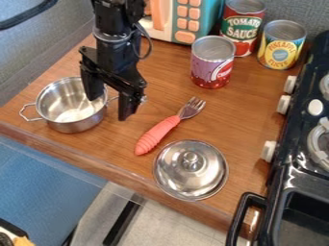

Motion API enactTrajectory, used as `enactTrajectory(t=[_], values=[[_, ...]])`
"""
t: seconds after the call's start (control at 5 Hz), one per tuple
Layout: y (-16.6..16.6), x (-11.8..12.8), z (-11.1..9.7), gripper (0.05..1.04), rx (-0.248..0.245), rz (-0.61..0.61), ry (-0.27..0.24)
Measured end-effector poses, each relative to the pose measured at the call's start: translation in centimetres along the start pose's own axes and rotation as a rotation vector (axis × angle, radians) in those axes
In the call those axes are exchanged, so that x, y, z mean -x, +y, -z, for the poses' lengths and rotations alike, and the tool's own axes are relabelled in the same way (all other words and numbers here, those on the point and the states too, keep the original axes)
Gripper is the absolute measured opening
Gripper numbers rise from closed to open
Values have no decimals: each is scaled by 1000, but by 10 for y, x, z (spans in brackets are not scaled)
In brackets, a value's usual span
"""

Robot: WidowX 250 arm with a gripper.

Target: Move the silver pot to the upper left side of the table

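Note:
The gripper [110, 106] hangs at the upper left of the camera view, over the right side of the silver pot [72, 126]. Its two fingers stand apart: one is over the pot's opening, the other outside to the right, with the right rim and handle seen between them. Contact with the rim cannot be told. The pot stands upright on the left part of the wooden table [247, 113], its other wire handle pointing left. Part of its back right rim is hidden behind the gripper.
A fork with a coral handle [157, 136] lies right of the gripper, and a silver lid [191, 169] lies nearer the front edge. Purple [212, 67], tomato [241, 26] and yellow [281, 45] cans and a toy microwave [187, 21] stand behind. A black stove [302, 178] borders the right.

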State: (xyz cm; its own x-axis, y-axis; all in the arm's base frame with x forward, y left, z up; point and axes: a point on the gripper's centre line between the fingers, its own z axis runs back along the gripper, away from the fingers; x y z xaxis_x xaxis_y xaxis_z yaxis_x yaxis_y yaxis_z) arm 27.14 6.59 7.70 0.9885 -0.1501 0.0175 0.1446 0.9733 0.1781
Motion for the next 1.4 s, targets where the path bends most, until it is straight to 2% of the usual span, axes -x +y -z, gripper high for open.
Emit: enactTrajectory(t=[0.2,0.4,0.6,0.8,1.0,1.2,1.4], values=[[5,0,11,1001,-26,-18,8],[7,2,21,945,-22,-50,20],[11,8,29,687,9,-89,4],[12,8,29,372,10,-87,2],[10,10,30,153,15,-84,9],[9,14,29,75,15,-64,39],[8,12,11,68,-9,-53,45]])
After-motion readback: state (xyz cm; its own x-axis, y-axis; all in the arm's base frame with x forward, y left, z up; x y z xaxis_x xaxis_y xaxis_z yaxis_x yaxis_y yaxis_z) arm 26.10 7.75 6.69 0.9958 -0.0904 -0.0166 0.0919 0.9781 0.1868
